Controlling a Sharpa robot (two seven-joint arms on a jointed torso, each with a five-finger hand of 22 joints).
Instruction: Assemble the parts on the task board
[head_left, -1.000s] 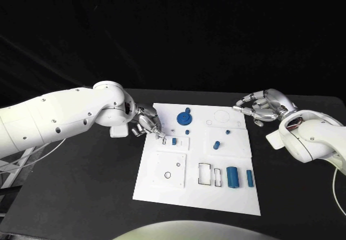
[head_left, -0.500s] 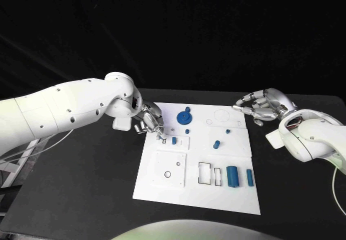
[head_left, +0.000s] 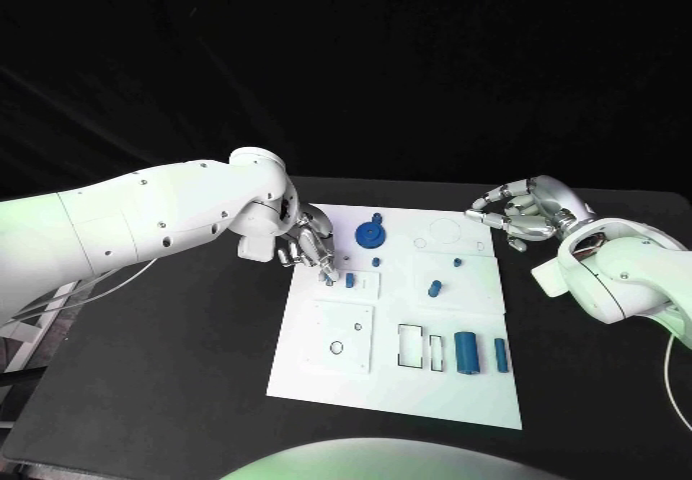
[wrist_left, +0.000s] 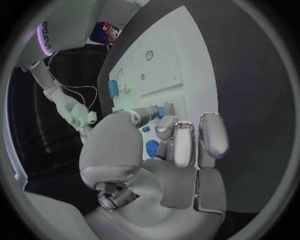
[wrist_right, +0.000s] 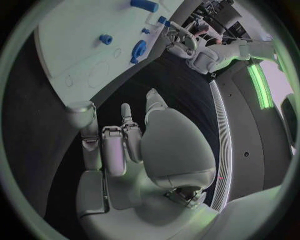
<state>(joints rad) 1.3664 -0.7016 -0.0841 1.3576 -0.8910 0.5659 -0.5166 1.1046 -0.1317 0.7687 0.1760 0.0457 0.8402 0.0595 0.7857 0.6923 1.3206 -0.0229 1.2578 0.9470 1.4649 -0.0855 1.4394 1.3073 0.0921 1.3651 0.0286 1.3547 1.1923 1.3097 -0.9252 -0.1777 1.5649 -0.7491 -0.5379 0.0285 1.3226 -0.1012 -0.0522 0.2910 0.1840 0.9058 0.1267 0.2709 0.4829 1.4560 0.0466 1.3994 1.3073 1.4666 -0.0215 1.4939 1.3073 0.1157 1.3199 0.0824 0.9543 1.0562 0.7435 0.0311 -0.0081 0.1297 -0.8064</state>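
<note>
A black counter (head_left: 173, 380) carries the white task board (head_left: 433, 390) at its middle. The left hand (head_left: 303, 245) reaches down over the board's far-left area, fingers pointing to a small blue part (head_left: 349, 282) in a slot; whether it grips anything cannot be told. The right hand (head_left: 519, 215) hovers off the board's far right corner, fingers curled in on nothing. A round blue part (head_left: 371, 236) and two blue cylinders (head_left: 466, 353) lie on the board.

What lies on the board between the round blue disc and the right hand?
In the head view, only bare white task board with faint circle outlines lies between the blue disc and right hand.
</note>
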